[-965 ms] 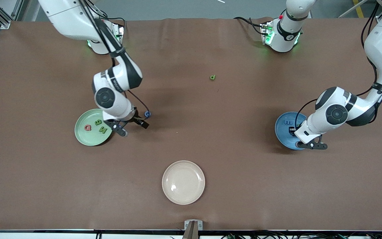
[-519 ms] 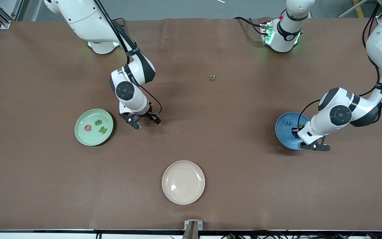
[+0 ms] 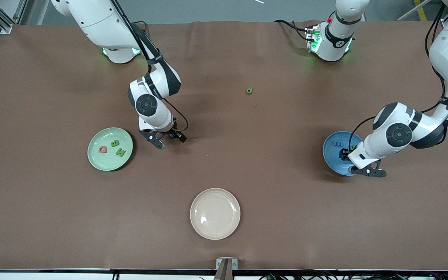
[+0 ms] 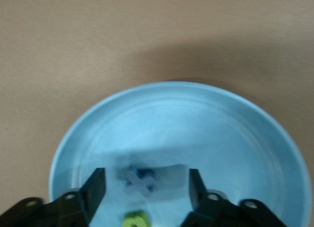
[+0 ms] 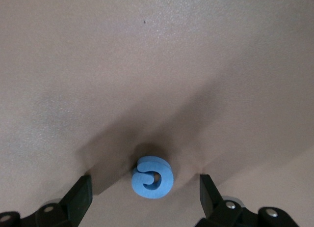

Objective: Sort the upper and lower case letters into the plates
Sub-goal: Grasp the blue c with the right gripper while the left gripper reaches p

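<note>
Right gripper [image 3: 168, 140], jaws apart, straddles a blue letter [image 5: 152, 176] to grab it; left gripper [image 4: 143, 187] hangs open over the blue plate [image 3: 331, 155], letters in its upper part.

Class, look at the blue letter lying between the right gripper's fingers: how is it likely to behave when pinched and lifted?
The blue letter looks thick and blocky, so probably stiff. It seems small beside the right gripper, so likely light. It lies flat on the table, so rolling seems unlikely; its rounded edges might turn in the grip.

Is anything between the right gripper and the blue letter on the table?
Nothing visible. The right gripper is open over the blue letter, which lies alone on the bare table between its fingers.
</note>
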You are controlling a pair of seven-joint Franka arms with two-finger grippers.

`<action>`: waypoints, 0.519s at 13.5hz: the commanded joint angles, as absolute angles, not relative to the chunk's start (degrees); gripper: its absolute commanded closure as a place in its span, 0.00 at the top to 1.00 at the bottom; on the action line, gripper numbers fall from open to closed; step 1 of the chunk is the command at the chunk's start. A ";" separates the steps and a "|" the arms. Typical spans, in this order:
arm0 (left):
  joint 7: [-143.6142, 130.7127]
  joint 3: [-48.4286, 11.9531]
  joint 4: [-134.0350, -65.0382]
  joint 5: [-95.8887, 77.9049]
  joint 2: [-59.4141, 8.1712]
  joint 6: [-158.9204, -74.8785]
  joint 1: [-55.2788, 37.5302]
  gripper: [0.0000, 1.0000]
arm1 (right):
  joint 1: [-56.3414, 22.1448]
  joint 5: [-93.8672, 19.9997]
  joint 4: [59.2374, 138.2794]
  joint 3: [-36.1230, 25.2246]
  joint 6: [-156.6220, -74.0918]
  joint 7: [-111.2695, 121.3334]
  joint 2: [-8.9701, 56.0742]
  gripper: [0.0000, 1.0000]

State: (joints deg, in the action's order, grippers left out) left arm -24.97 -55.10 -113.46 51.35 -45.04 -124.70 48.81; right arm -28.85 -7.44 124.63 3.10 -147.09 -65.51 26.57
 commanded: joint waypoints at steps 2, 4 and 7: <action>-34.94 -65.01 -114.26 48.79 -43.15 -115.33 49.83 1.00 | -29.88 -7.39 127.79 2.55 -147.48 -66.36 23.38 0.70; -42.15 -69.59 -116.18 47.03 -43.33 -114.08 49.83 1.00 | -29.88 -7.21 127.79 2.46 -147.48 -66.36 23.12 0.58; -53.04 -76.44 -121.53 45.97 -43.85 -114.95 49.83 1.00 | -29.88 -7.03 127.79 2.37 -147.57 -66.36 23.12 0.56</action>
